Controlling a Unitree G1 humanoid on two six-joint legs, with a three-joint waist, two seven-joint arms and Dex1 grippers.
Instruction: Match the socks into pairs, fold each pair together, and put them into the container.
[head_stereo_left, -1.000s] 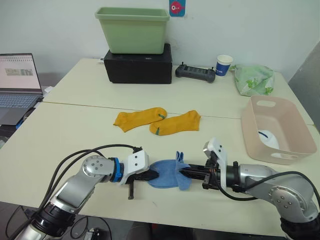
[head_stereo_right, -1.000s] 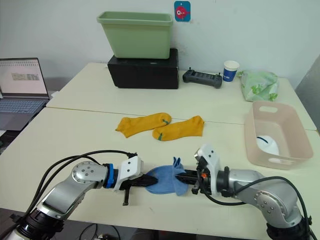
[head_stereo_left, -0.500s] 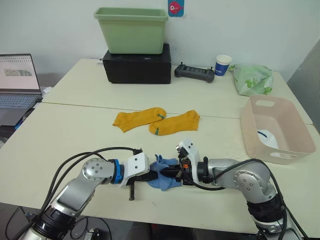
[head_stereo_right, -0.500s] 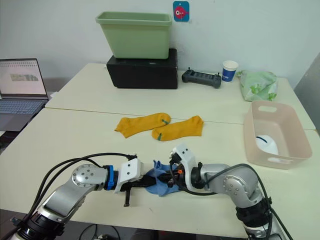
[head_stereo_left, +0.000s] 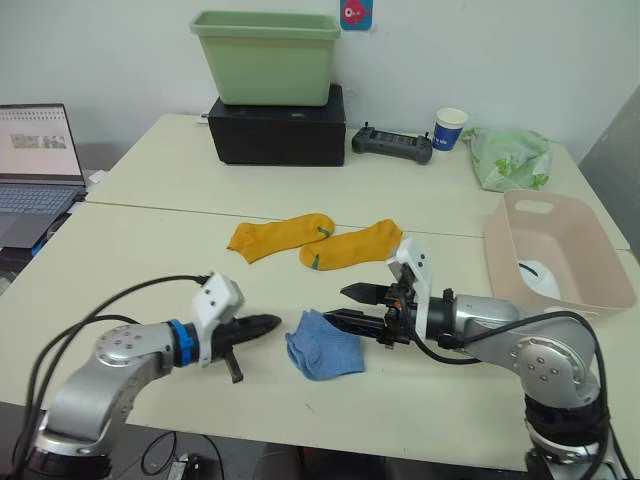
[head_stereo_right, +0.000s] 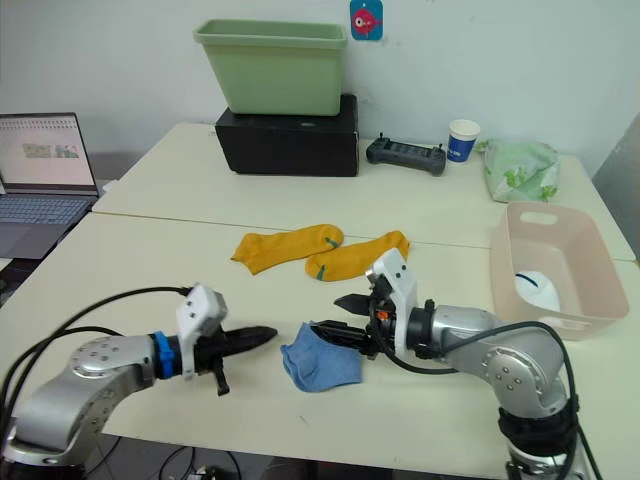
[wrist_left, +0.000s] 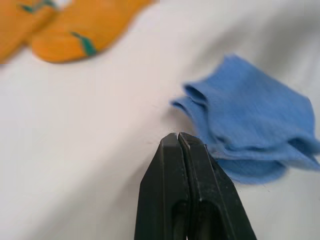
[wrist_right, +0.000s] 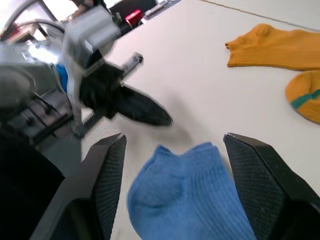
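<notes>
Two light blue socks (head_stereo_left: 323, 343) lie folded as one pad nr the table's (head_stereo_left: 140, 260) front edge, between the grippers. Left gripper (head_stereo_left: 262, 324) clenched empty, just beside it; right gripper (head_stereo_left: 345, 305) spread wide over it, gripping nothing. Fold looks done; next: right shuts, and both grippers work at the pad, which stays on the table. Head view shows mustard socks (head_stereo_left: 315, 243) mid-table; left wrist cam shows the layered edges.

Bare worktop (head_stereo_left: 140, 270) along the left edge and across the front, apart from a folded blue sock pair (head_stereo_left: 322, 344) near the front edge. Orange socks (head_stereo_left: 315, 241) mid-worktop. Pink basin (head_stereo_left: 556, 262) against the right edge; black box (head_stereo_left: 276, 126) and green tub (head_stereo_left: 266, 57) at the back.
</notes>
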